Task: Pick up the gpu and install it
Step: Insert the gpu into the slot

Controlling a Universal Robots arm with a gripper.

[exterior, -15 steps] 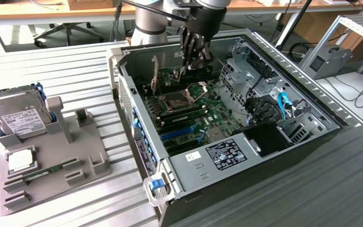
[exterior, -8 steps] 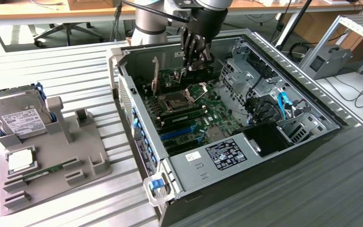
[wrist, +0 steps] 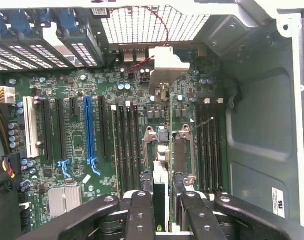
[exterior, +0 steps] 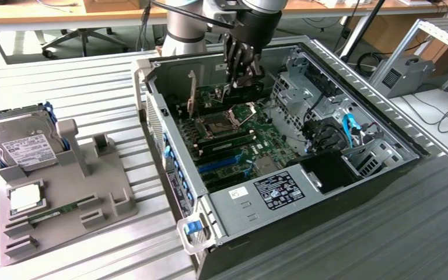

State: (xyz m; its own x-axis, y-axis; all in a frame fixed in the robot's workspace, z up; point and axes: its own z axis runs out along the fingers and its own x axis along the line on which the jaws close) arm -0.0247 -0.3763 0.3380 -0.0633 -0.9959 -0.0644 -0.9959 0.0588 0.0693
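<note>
The gpu (wrist: 160,200) sits edge-on between the gripper's fingers (wrist: 141,215), a thin black card with a pale strip along one side, at the bottom centre of the wrist view. In the exterior view it hangs below the gripper (exterior: 240,73) in the upper middle of the frame, just inside the open computer case (exterior: 380,125). The gripper is clenched on the card, its fingers pressing on both faces.

Below the card in the wrist view lies the motherboard (wrist: 92,150), with the empty processor socket (wrist: 164,145) at centre frame and black memory slots on either side of it. The blue expansion slot (wrist: 89,132) stands to the left of centre, with a white slot (wrist: 31,125) near the left edge. As far as I can judge, the card hangs over the socket area, well apart from the blue slot, so it is not yet lined up with any expansion slot.

The risks follow from that. A descent here could drive the card's edge into the socket or its lever. The grip is narrow and near one edge, so the card could swing or tilt and meet a slot at an angle. The red cable (wrist: 157,30) at the top of the wrist view could also snag.

On the exterior view's left, a grey fixture (exterior: 68,198) holds a silver hard drive (exterior: 25,146).
</note>
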